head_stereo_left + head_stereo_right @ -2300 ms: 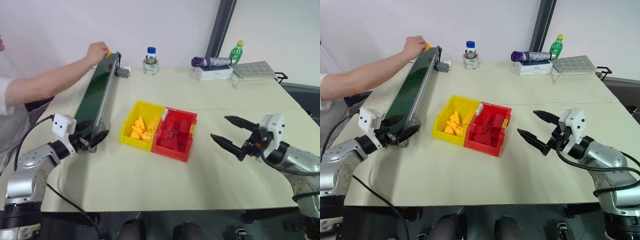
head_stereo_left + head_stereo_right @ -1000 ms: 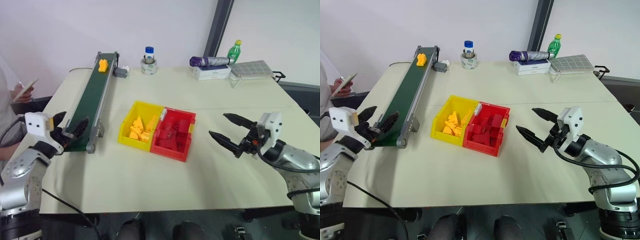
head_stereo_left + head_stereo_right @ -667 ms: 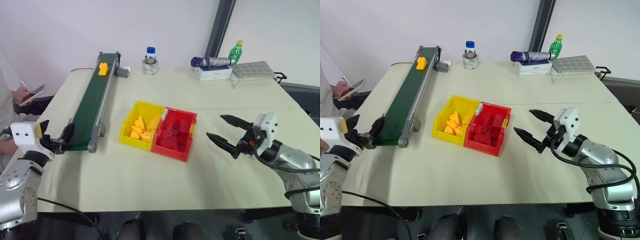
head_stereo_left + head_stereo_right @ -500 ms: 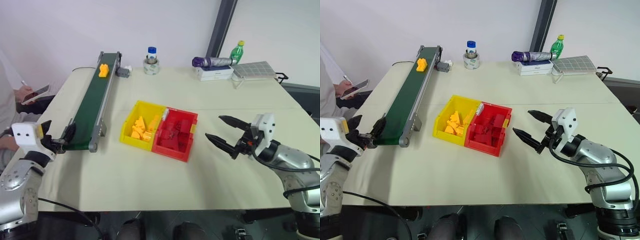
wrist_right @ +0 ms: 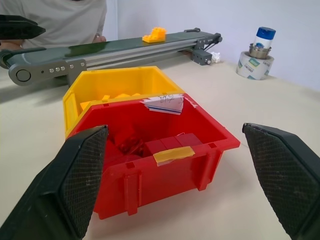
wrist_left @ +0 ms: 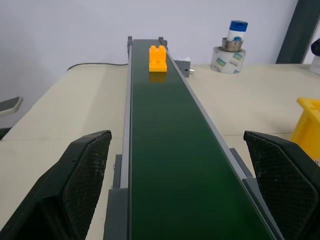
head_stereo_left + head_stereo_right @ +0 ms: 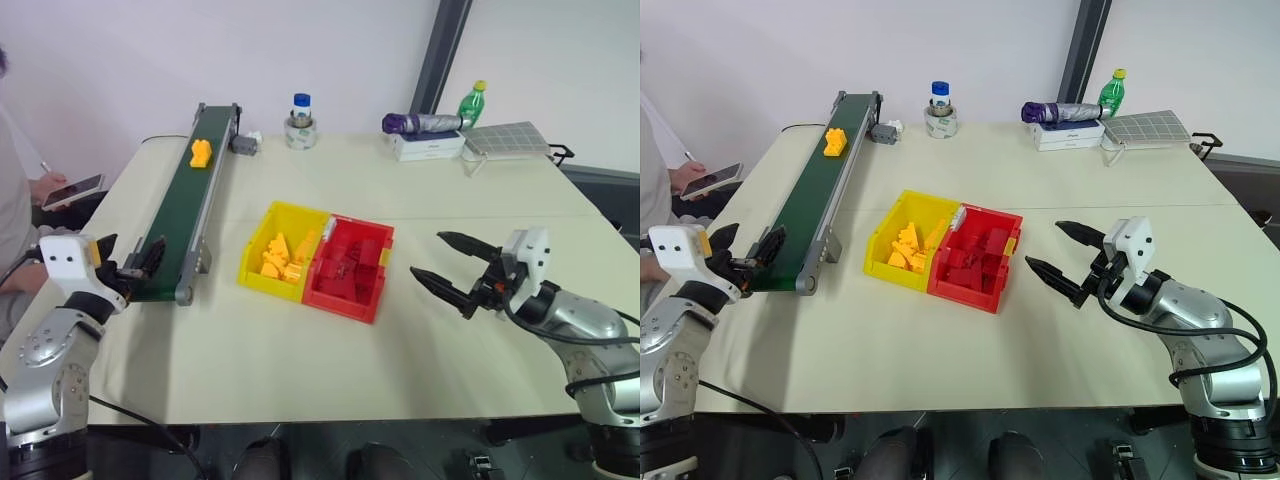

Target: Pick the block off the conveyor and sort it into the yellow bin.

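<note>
The block (image 7: 201,152), a small yellow-orange studded brick, lies on the far part of the conveyor (image 7: 178,218), a long dark green belt with grey rails. My left gripper (image 7: 128,262) hovers at the belt's near end, open, one finger on either side of the belt line; from the left wrist the block (image 6: 158,58) shows far up the belt. The yellow bin (image 7: 252,255) holds several yellow bricks and is joined to a red one. My right gripper (image 7: 428,254) is open above the table, right of the bins, holding nothing.
The red bin (image 7: 350,292) holds dark red bricks. A tape roll with a small bottle (image 7: 301,124), a folded umbrella (image 7: 420,124), a green bottle (image 7: 471,102) and a grey pad stand along the far edge. A person with a phone (image 7: 70,189) sits left of the table.
The block has ridden down the belt towards its near end. Both grippers stay open; the right is roughly in place, the left has moved and turned. The view has not shifted.
</note>
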{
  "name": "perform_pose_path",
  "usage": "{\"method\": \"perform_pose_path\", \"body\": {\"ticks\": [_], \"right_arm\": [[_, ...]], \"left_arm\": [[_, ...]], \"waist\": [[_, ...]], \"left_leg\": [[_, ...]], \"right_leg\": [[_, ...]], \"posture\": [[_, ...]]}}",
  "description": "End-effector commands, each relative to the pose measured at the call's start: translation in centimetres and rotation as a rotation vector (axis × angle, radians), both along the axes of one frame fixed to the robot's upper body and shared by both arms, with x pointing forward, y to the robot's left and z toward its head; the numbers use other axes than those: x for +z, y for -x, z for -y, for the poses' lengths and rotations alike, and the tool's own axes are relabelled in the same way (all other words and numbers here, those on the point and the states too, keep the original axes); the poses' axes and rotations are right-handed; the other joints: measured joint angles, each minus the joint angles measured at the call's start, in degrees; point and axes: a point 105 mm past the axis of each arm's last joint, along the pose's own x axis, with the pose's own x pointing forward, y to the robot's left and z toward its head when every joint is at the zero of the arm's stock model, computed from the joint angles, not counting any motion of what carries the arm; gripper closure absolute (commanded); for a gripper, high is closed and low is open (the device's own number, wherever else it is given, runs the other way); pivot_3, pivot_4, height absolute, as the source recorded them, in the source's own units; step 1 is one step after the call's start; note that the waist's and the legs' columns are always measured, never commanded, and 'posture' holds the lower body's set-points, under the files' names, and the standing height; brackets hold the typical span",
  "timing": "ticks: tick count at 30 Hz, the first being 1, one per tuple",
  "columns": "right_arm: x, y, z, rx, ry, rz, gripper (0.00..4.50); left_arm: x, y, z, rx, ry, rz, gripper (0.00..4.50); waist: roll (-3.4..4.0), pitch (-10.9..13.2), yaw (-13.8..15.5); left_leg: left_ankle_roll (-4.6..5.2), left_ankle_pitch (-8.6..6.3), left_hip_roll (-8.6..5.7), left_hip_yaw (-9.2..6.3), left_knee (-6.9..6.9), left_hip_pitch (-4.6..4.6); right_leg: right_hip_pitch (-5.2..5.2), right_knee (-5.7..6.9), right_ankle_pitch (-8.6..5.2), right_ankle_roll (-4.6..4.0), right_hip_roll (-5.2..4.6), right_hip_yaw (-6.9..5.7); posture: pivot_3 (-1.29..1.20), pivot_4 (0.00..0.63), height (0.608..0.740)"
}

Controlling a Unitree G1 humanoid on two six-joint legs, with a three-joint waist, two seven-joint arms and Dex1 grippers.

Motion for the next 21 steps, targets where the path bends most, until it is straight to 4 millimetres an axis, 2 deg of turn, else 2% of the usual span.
{"method": "perform_pose_path", "body": {"ticks": [1, 8, 11, 14, 17, 19, 21], "right_arm": [[1.0, 0.3, -0.1, 0.007, -0.001, 0.054, 0.05], [1.0, 0.2, -0.1, 0.007, 0.001, 0.056, 0.05], [1.0, 0.2, -0.1, 0.007, 0.005, 0.055, 0.05], [1.0, 0.2, -0.2, 0.010, 0.005, 0.055, 0.05], [0.9, 0.1, -0.4, 0.014, 0.006, 0.055, 0.05], [1.0, 0.1, -0.5, 0.015, 0.006, 0.057, 0.05], [0.9, 0.1, -0.7, 0.017, 0.008, 0.057, 0.05]], "left_arm": [[1.0, 0.9, 0.0, 0.016, -0.031, 0.054, 0.03], [-1.0, 2.9, 1.7, -0.009, -0.042, 0.027, 0.03], [0.3, 2.7, 2.1, -0.001, -0.037, 0.084, 0.03], [0.9, 1.8, 2.3, -0.010, -0.067, 0.096, 0.03], [0.7, 0.0, 1.8, 0.005, -0.105, 0.034, 0.03], [1.4, -1.6, 1.5, 0.009, -0.124, 0.009, 0.03], [3.1, -3.2, 1.4, 0.003, -0.087, 0.021, 0.03]], "waist": [[0.00, 0.00, -0.07], [-0.01, 0.01, -0.13], [-0.04, 0.02, 0.22], [-0.04, 0.03, 0.18], [-0.04, 0.03, 0.10], [-0.04, 0.03, 0.12], [-0.09, 0.06, 0.15]], "left_leg": [[0.00, 0.00, 0.00, 0.01, 0.00, 0.00], [0.00, 0.00, 0.01, 0.00, -0.01, 0.00], [-0.01, 0.00, 0.01, -0.01, 0.00, 0.01], [-0.01, 0.00, 0.01, -0.01, 0.03, 0.00], [0.00, 0.01, 0.01, 0.02, 0.04, 0.01], [0.01, 0.01, 0.01, 0.02, 0.02, 0.00], [0.02, 0.03, 0.02, 0.02, 0.02, -0.02]], "right_leg": [[0.00, 0.00, 0.00, 0.00, 0.00, 0.00], [-0.01, -0.01, -0.01, -0.01, 0.00, 0.01], [0.00, -0.01, -0.01, -0.07, 0.00, 0.00], [0.01, -0.01, 0.02, -0.13, -0.02, 0.00], [0.02, -0.02, 0.03, -0.14, -0.03, 0.01], [-0.01, -0.01, 0.03, -0.14, -0.02, 0.00], [-0.02, -0.01, 0.04, -0.12, 0.02, -0.03]], "posture": [[0.00, 0.150, 0.740], [0.00, 0.150, 0.740], [0.00, 0.150, 0.740], [0.00, 0.150, 0.740], [0.00, 0.150, 0.740], [0.00, 0.150, 0.740], [0.00, 0.150, 0.740]]}}
